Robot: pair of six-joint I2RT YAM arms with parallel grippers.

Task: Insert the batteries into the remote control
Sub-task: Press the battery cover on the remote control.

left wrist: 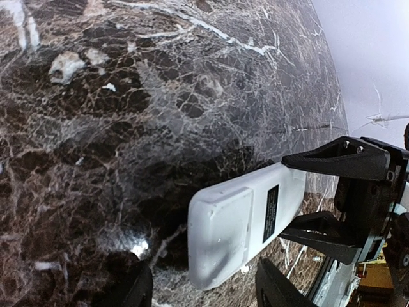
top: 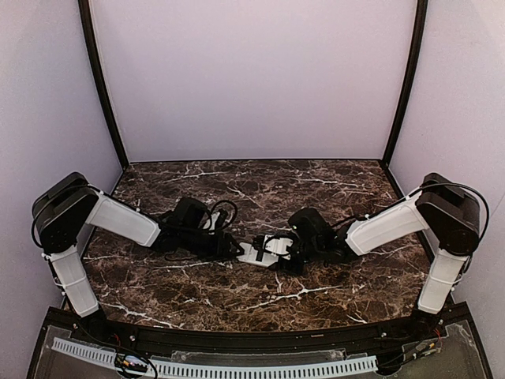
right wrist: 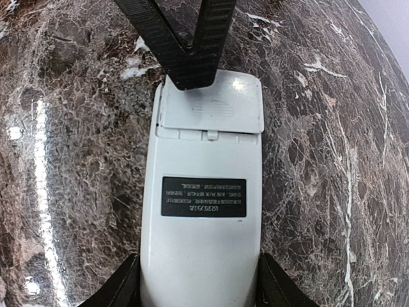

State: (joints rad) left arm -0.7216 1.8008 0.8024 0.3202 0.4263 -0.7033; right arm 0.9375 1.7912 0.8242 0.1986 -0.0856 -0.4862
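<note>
- The right gripper (right wrist: 199,284) is clamping the remote control (right wrist: 203,160) across its width at the end away from the battery door. One finger is lying against each long edge, and the jaws are being held apart by the width of the body.
- The left gripper (left wrist: 203,278) is standing with its jaws apart and is gripping nothing. Its fingers (left wrist: 137,288) are sitting on either side of the remote's door end, with a gap showing on at least one side.
- In the right wrist view one of those fingers is overlapping a corner of the battery cover (right wrist: 211,105). I cannot tell whether it is touching there.
- The remote is lying back-up between the two grippers, near the middle of the marble table (top: 316,181). The cover is sitting over the compartment, and a dark label (right wrist: 203,197) is showing just below it.
- The batteries are not showing in any view, and whether they are sitting under the cover is hidden.
- Handling, as a judgement: the remote is looking light and stiff, a hard, smooth plastic shell that is likely to slip under a weak pinch. Holding it by the long edges, well away from the cover, is looking like the sound choice.
- The cover is looking thin, with a small latch, so it is probably calling for a sliding push on its ribbed patch rather than prying.
- The batteries are likely to be small, rigid and prone to rolling on polished stone, so pinching each one across its middle is looking safest.
</note>
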